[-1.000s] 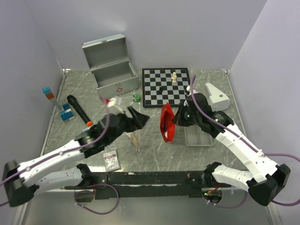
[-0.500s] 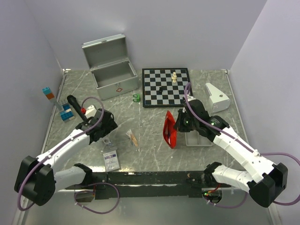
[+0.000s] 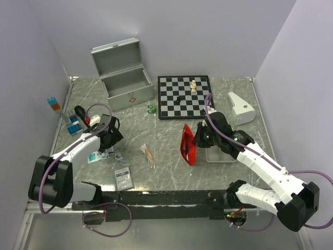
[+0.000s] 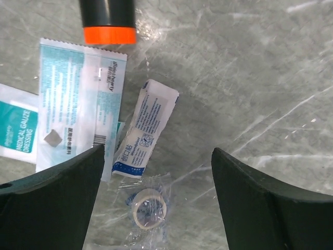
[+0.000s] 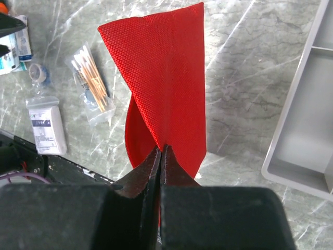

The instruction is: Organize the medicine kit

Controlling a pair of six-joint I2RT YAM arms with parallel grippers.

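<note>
At the far left of the table (image 3: pixel 171 166) sit blue and orange blocks (image 3: pixel 53 102), with a black tube (image 4: pixel 108 21) ending in an orange band near them. The left claw (image 4: pixel 157 156) hangs over this corner with its fingers spread wide and nothing between them. Beneath it lie a teal gauze packet (image 4: pixel 18 130), a larger pale blue packet (image 4: pixel 78 99) overlapping it, a small white sachet (image 4: pixel 148 125) just beside that, and a tape roll (image 4: pixel 148 208) in clear wrap close to the sachet's lower end. Nearer the arm bases lies a small white packet (image 3: pixel 123 178). At the back left stands the silver case (image 3: pixel 129 89), its lid (image 3: pixel 117 54) raised and the red diamond mark facing forward. A clear bag of cotton swabs (image 5: pixel 91 83) lies in the middle of the table, and a chessboard (image 3: pixel 184 96) with a few pieces on it sits behind, just right of the case. The red pouch (image 5: pixel 161 83) is well apart from the case, right of the swabs. It is held upright, its mouth open. The right claw (image 5: pixel 161 153) pinches its right side, fingers pressed together on the fabric. Whether the pouch's lower edge touches the table cannot be told. Just right of it is a shallow grey tray (image 5: pixel 307 104), and a white wedge-shaped object (image 3: pixel 241 108) sits at the back right.
</note>
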